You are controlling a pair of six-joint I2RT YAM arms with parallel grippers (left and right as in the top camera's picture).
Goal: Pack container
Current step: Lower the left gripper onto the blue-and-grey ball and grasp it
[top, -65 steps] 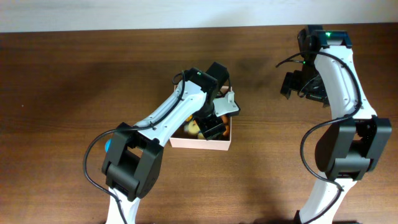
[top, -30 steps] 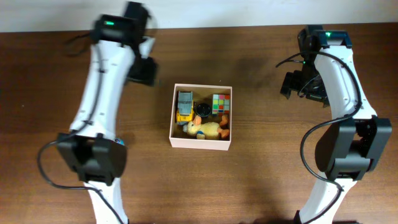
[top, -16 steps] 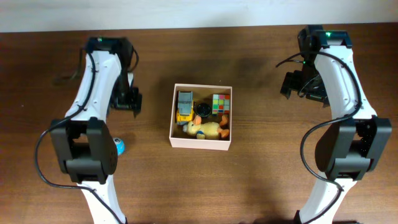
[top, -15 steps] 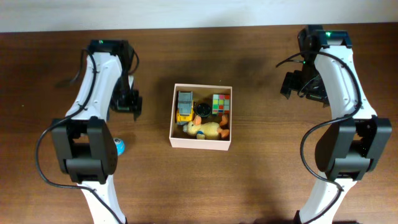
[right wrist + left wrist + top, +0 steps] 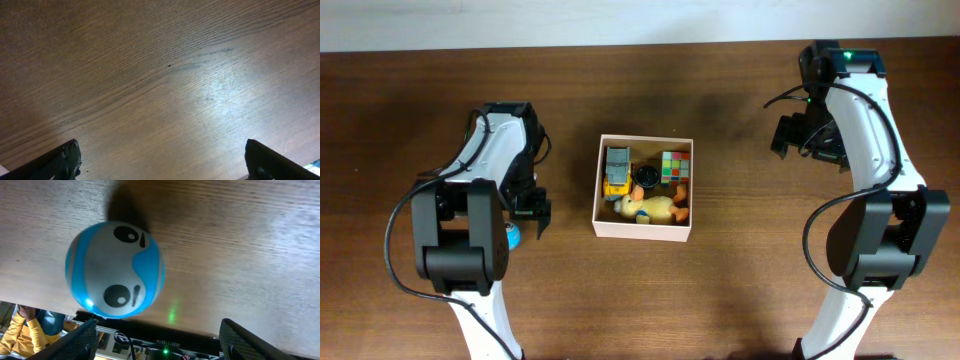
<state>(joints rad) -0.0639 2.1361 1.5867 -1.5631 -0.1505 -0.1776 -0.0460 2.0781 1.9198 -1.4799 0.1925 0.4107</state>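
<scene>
The container (image 5: 641,232) sits flat on the brown wooden surface (image 5: 740,290), near its middle, open top facing up. It is a shallow square box with white outer walls and a tan inside. Small toys fill it: a yellow and grey truck (image 5: 616,170) on the left, a multicoloured cube (image 5: 674,165) in the far right corner, a small black round piece (image 5: 646,178) between them, and a yellow duck (image 5: 650,208) lying along the near wall.
</scene>
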